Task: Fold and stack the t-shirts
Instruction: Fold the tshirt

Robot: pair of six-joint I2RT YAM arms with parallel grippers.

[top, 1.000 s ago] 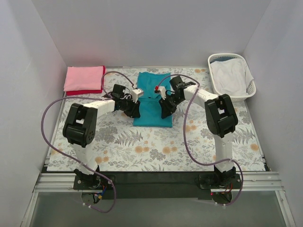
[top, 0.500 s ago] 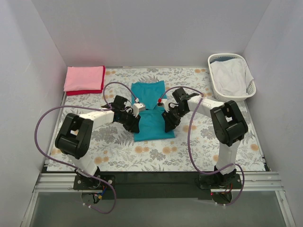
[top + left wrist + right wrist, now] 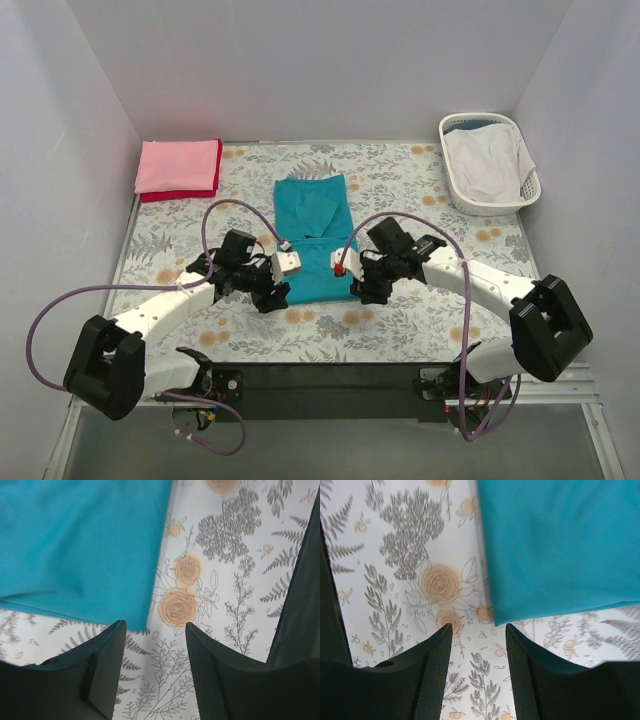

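Note:
A teal-blue t-shirt [image 3: 312, 225] lies flat as a long strip in the middle of the table, its near edge between the two arms. My left gripper [image 3: 277, 297] hovers open just off its near left corner [image 3: 125, 615], nothing between the fingers. On the other side, my right gripper [image 3: 365, 293] is open too, and the shirt's near right corner [image 3: 515, 612] lies just beyond its fingertips. A folded pink t-shirt [image 3: 178, 164] rests on a folded red t-shirt [image 3: 180, 193] at the far left.
A white slatted laundry basket [image 3: 455, 180] holding white cloth stands at the far right corner. The table carries a floral-print cover [image 3: 440, 310]. Walls close in on the left, back and right.
Both grippers drew the shirt's edge toward the near side, sliding the whole long strip nearer, then let go and opened. Both arms now sit nearer the table front.

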